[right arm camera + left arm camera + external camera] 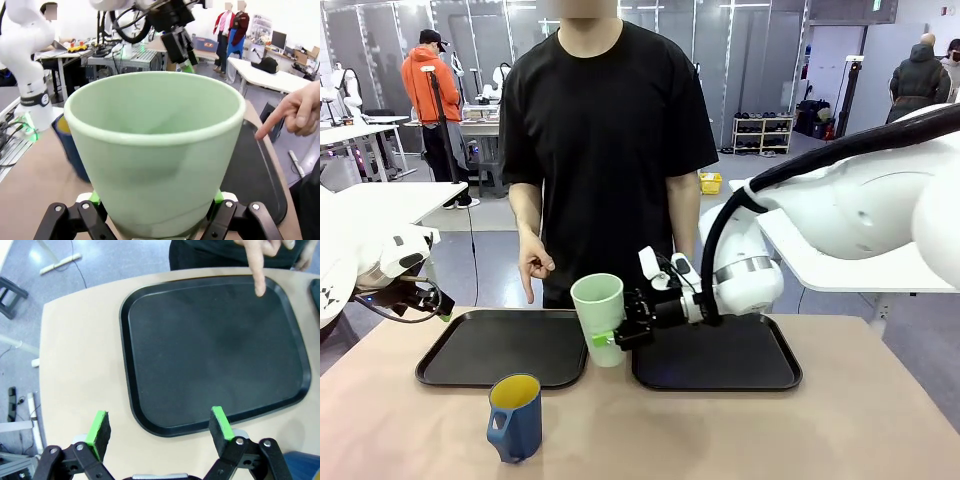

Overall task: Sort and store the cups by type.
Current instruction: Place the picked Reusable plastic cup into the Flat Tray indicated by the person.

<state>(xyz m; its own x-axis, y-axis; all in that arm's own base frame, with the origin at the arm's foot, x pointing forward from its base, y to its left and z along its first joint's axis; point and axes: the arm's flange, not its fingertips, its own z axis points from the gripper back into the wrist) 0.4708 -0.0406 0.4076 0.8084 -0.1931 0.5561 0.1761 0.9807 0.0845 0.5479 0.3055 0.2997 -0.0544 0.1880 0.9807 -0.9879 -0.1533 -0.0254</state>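
1. On the table (740,430), front view: two black trays lie side by side, the left tray (470,350) and the right tray (730,360), each bare.
2. Mint-green tumbler (599,310): over the gap between the two trays, mouth up and leaning slightly. It is pinched low on its wall by the right gripper (610,339), which reaches in from the right. Its base does not touch the table.
3. Dark blue mug (517,416): yellow inside, upright on the table just in front of the left tray, handle turned to the near side, nothing touching it.
4. Person's hand (534,264): index finger pointing down above the far edge of the left tray.
5. Left arm (375,262): at the table's left edge, well apart from both cups.
6. Left wrist view: the left gripper (160,425) is above the near rim of the left tray, its jaws spread wide. The green pads (99,427) hold nothing.
7. Same view: the person's fingertip is at the far corner of that tray, at or just above its surface.
8. Right wrist view: the tumbler sits between the right gripper's fingers, its open mouth toward the camera, green pads pressed against both sides of its lower wall.
9. Same view: the mug shows behind the tumbler on one side. The left tray and the pointing hand lie on the other.
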